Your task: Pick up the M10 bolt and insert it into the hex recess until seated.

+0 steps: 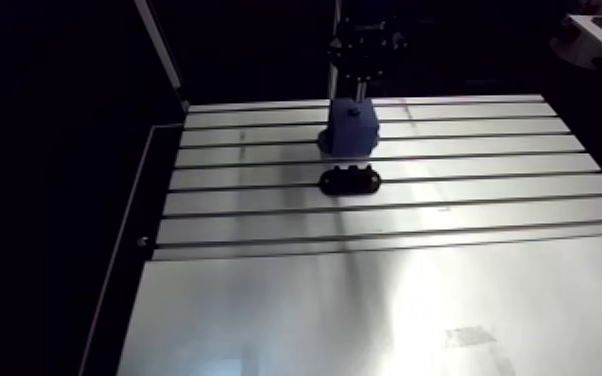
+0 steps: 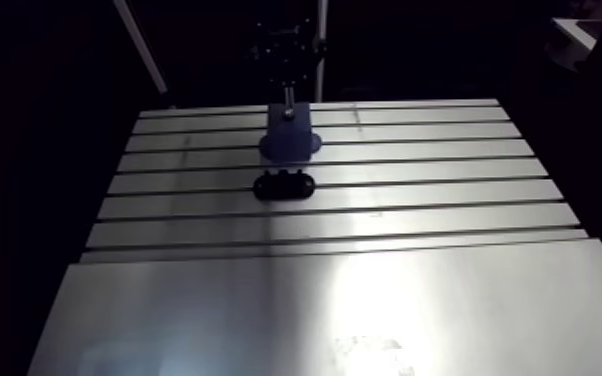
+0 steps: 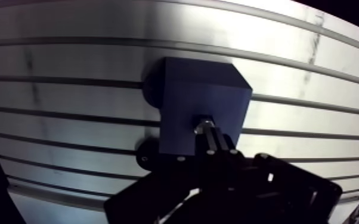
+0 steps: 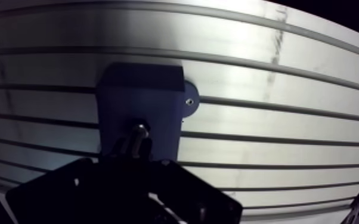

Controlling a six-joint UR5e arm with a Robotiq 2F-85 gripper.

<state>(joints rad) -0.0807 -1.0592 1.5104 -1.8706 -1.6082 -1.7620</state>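
No text, label or number is readable.

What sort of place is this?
Probably a robotics lab bench: a slotted aluminium table, a blue block standing on it, and a gripper holding a bolt against that block.

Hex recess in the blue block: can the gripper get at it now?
Likely yes: the gripper, shut on the bolt, sits right over the blue block, bolt tip at the recess, nothing in between.
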